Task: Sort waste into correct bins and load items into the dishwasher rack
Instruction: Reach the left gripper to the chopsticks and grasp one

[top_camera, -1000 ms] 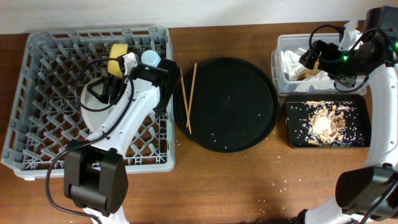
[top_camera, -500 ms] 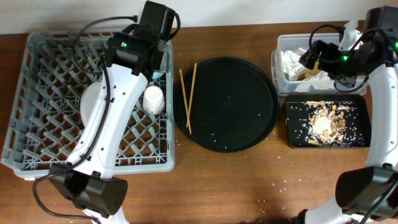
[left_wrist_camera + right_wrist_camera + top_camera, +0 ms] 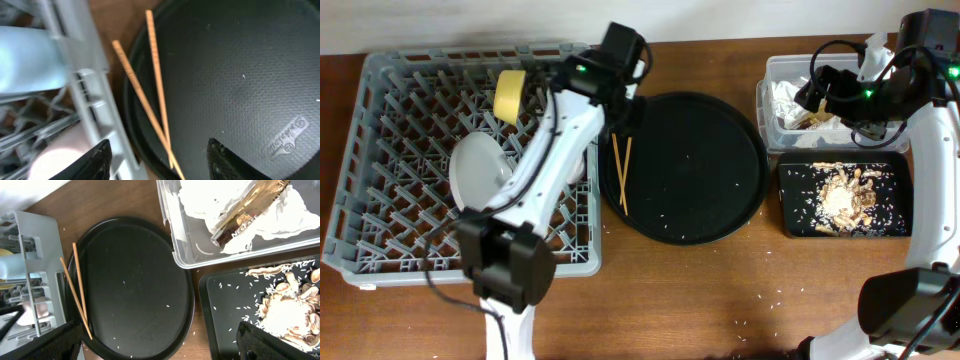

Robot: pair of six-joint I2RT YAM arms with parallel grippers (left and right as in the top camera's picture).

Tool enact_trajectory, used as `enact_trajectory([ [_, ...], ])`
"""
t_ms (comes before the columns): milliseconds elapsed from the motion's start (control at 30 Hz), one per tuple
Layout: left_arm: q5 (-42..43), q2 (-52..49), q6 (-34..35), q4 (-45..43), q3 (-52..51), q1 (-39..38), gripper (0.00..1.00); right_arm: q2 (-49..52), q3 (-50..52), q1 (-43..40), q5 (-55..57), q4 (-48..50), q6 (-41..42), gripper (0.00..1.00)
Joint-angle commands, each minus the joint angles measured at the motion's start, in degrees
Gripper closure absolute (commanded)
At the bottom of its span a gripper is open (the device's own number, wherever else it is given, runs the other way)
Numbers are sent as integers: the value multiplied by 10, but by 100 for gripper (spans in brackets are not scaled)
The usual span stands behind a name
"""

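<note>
Two wooden chopsticks [image 3: 622,165] lie crossed on the left edge of the round black tray [image 3: 710,170]. My left gripper [image 3: 620,112] is open and empty just above them; in the left wrist view they [image 3: 155,95] run between its fingers [image 3: 160,167]. The grey dishwasher rack [image 3: 380,200] holds the pale plate [image 3: 475,170], the yellow bowl [image 3: 507,93], a light-blue cup [image 3: 25,65] and a white cup [image 3: 52,160]. My right gripper [image 3: 160,350] is open and empty, high above the clear tub [image 3: 767,105], which holds napkins [image 3: 210,200] and a gold-brown wrapper [image 3: 245,210].
The shallow black rectangular tray [image 3: 795,220] in front of the tub holds food scraps and rice [image 3: 845,200]. Rice grains are scattered on the round tray and on the wooden table near the front. The rack's right wall stands right beside the chopsticks.
My left arm has swung right, from above the rack to the round tray's left edge over the chopsticks. The right arm has hardly moved.
</note>
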State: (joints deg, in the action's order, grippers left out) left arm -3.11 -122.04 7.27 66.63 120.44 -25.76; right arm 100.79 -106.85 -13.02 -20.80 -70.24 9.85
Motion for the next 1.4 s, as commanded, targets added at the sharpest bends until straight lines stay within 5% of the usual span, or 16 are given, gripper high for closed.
enact_trajectory([
  [0, 6, -31, -5, -6, 6, -10, 48, 2, 1, 3, 5, -1, -4, 1],
  [100, 2, -54, -5, -18, 6, -12, 61, 2, 1, 3, 5, -1, -4, 1],
  [667, -59, -177, 54, -165, 6, -12, 66, 2, 1, 3, 5, -11, -4, 1],
  [1067, -57, -204, 56, -172, 6, -12, 70, 2, 1, 3, 5, -11, -4, 1],
  [1267, -57, -204, 55, -173, 6, -12, 96, 2, 1, 3, 5, -11, -4, 1],
  [1367, -57, -204, 55, -173, 7, -15, 99, 2, 1, 3, 5, -11, -4, 1],
])
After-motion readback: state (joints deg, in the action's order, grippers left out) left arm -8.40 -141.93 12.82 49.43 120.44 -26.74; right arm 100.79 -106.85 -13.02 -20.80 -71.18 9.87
